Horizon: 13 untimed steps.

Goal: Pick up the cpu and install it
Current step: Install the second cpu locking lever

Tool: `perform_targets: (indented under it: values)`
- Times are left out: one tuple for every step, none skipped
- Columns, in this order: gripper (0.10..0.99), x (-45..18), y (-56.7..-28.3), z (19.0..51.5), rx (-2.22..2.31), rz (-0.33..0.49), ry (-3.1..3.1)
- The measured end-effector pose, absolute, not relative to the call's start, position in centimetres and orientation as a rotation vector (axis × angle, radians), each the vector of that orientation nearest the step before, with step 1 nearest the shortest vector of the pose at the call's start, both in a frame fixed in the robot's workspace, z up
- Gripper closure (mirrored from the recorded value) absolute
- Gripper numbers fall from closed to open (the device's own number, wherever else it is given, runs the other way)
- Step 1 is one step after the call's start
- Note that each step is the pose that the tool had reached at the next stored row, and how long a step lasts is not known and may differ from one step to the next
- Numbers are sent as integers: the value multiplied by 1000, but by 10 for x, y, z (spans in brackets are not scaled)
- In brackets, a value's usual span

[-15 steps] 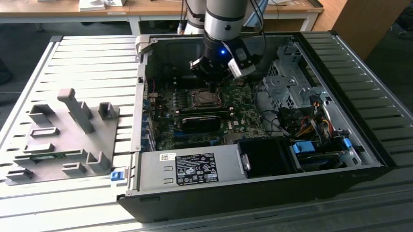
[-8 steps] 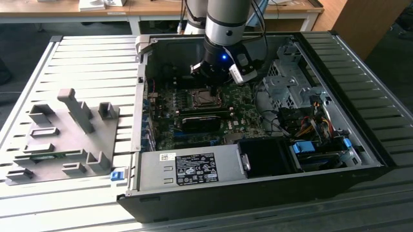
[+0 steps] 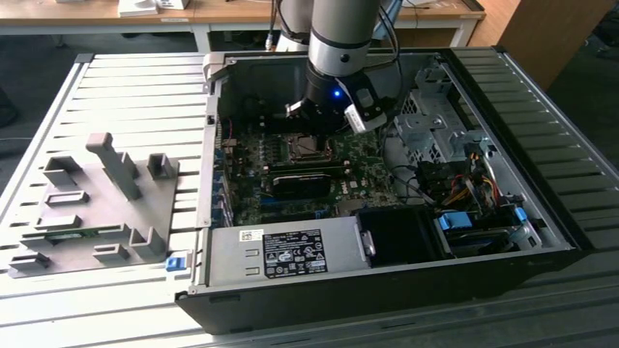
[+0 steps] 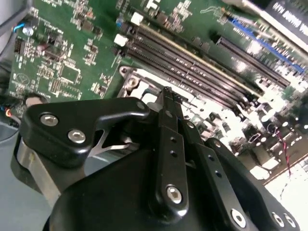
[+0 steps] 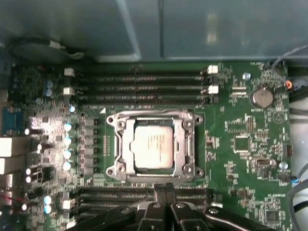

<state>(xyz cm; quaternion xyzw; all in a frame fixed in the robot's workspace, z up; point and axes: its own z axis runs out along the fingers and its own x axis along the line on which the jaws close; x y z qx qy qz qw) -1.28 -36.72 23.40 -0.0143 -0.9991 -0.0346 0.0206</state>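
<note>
First wrist view shows you the claw [image 5: 162, 188] clenched, its 2 fingers pressed together and holding nothing, while the cpu [image 5: 153, 148] sits in the motherboard's socket [image 5: 186, 144], just beside the fingertips.

socket [image 3: 312, 148]: partly hidden by arm | holder plate [image 3: 87, 210]: contents too small to tell

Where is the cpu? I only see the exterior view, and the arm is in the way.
Observer: In the first wrist view the cpu lies flat inside the motherboard socket, silvery top up.
Operator: Is the hand holding something?
Observer: No. In both wrist views the hand is shut and empty, just beside the socket.
Operator: What's next to the socket?
Observer: Long dark memory slots run along two opposite sides of it, with a stick in one of them.
</note>
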Motion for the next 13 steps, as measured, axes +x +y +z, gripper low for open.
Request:
perform_targets:
  values:
    - [980,-14,-368,233,-45,-107,-3098]
    - [980,-16,-369,233,-44,-108,-3098]
    - [980,-18,-369,232,-44,-108,-3098]
    - [980,-21,-369,232,-43,-108,-3098]
    - [980,-24,-370,231,-43,-108,-3098]
    - [980,-27,-370,231,-43,-107,-3098]
    - [980,-29,-370,230,-43,-107,-3098]
    - [980,-30,-370,230,-43,-107,-3098]
    - [980,-31,-370,229,-43,-107,-3098]
    - [980,-31,-370,228,-43,-107,-3098]
    - [980,-31,-370,226,-43,-107,-3098]
    - [980,-31,-370,224,-43,-107,-3097]
    - [980,-31,-370,222,-43,-107,-3096]
